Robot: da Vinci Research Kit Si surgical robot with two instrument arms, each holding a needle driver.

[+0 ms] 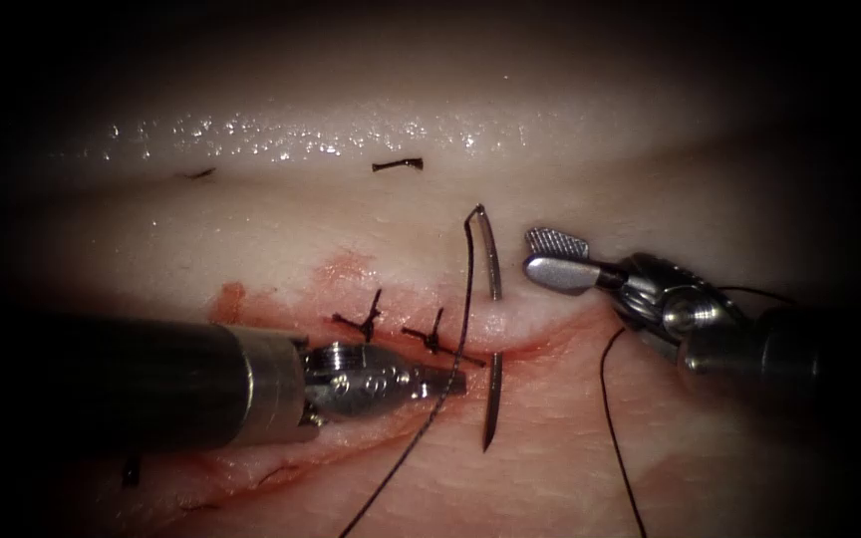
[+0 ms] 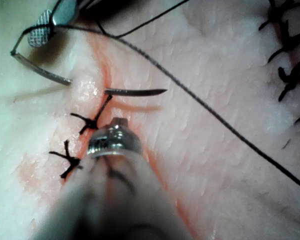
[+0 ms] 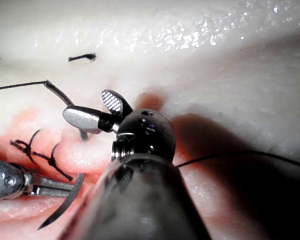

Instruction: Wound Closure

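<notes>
Midway, the needle (image 1: pixel 491 299) bridges the cut (image 1: pixel 540 344); both tools free beside it.

We see wet, glossy tissue (image 1: pixel 281 139) above the cut (image 1: pixel 540 344). The needle (image 1: pixel 491 299) crossing the cut looks like smooth metal. The thread (image 1: pixel 465 299) beside it looks matt.

You've got a thread scrap (image 1: pixel 398 164) well above the cut (image 1: pixel 540 344), a fainter scrap (image 1: pixel 199 173) left of it, and red fluid (image 1: pixel 232 301) smeared along the cut's left end.
</notes>
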